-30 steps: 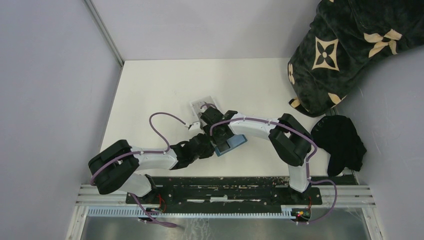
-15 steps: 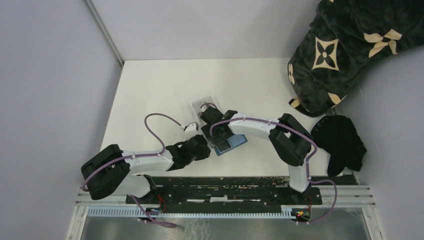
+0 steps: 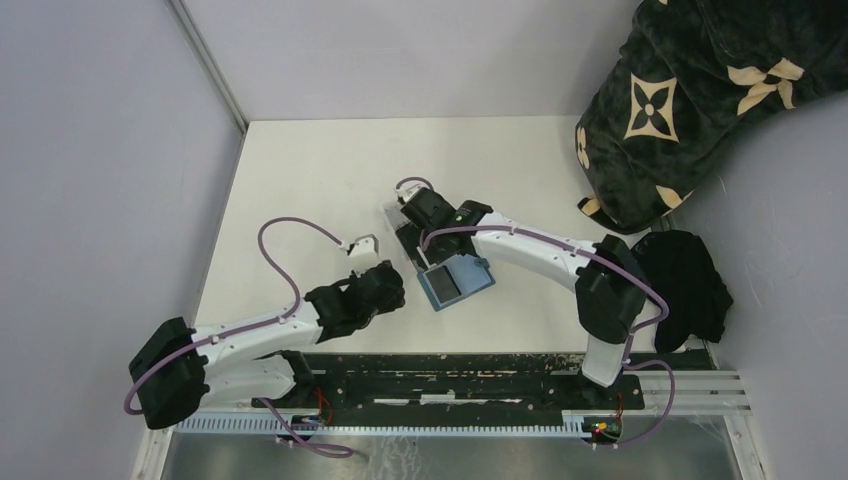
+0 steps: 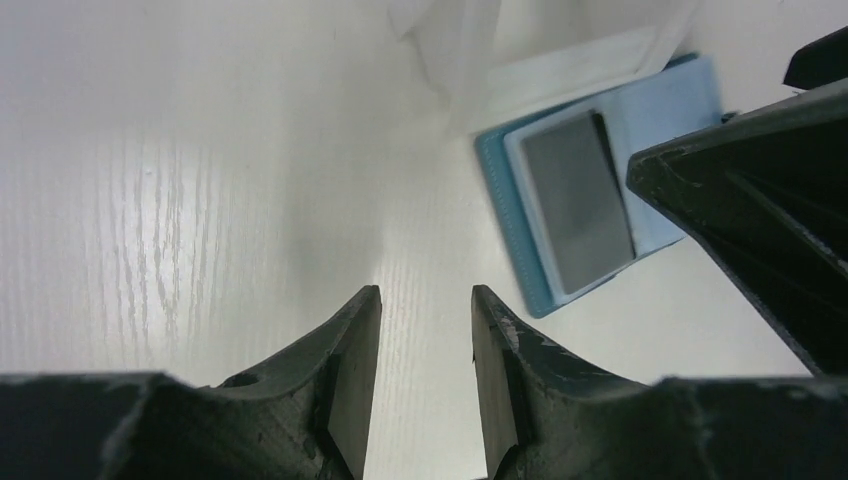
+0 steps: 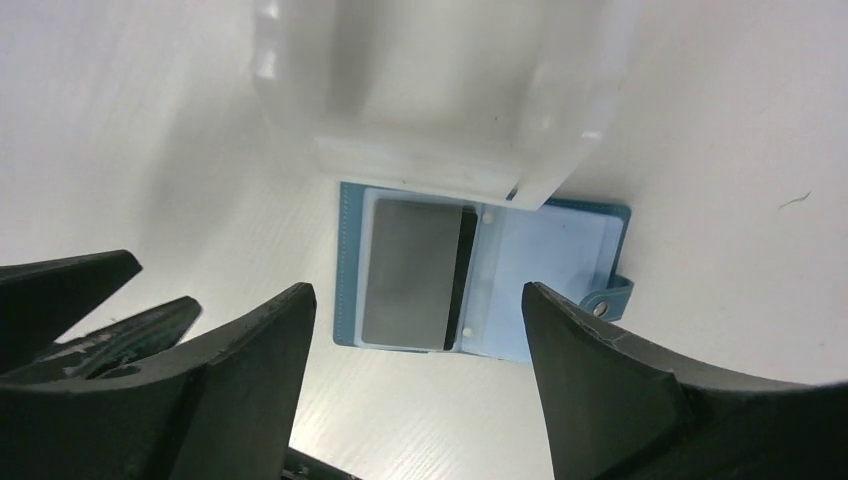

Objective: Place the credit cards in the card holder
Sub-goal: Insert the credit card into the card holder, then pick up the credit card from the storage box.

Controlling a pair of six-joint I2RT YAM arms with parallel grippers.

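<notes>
left arm [image 3: 250,335], right arm [image 3: 530,250]: white shells, black joints above black rail [image 3: 450,364]. purple cable [image 3: 264,243] looped along each. left gripper [image 4: 425,295] matte black, ridged.

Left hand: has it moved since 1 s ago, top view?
Yes. The left hand has pulled back leftward, away from the card holder. It was at the holder's left edge before; now there is a gap between them.

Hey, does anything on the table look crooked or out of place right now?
The card holder lies open, skewed to the table edges, one grey card in a pocket. The clear tray seems to overlap its far edge. Nothing looks spilled or damaged.
</notes>
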